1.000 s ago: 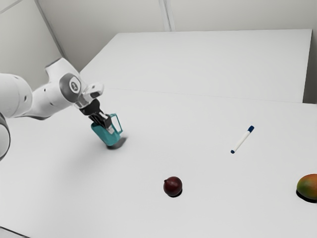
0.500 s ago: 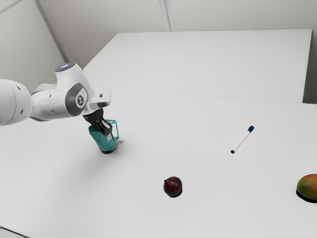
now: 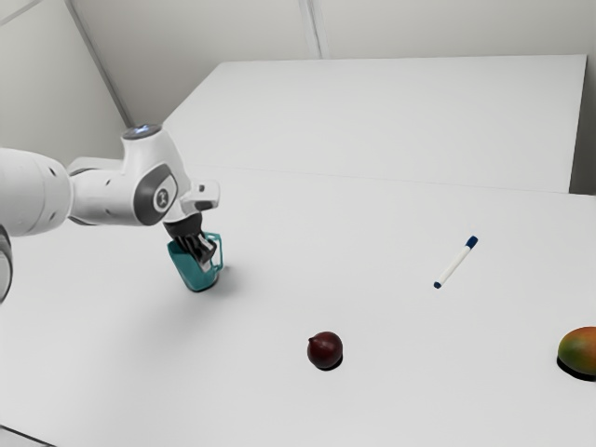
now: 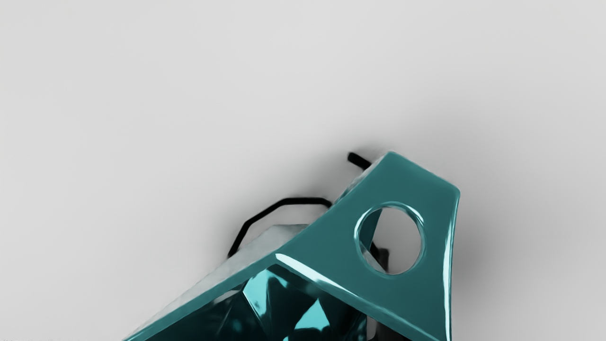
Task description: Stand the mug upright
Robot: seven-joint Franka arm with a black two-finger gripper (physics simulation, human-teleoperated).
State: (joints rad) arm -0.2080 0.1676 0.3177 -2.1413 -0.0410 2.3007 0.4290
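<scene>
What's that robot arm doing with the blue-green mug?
The robot arm has its hand down at the top of the mug, by the handle side. It seems to be trying to stand the mug up. Right now the mug leans, so it isn't upright yet. A marker and two round fruits lie farther off on the table.

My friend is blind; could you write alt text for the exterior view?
A black robot gripper holds a tilted teal mug at a white table. Farther toward the exterior view's right lie a dark red ball, a blue-capped marker and a green-orange fruit.
</scene>
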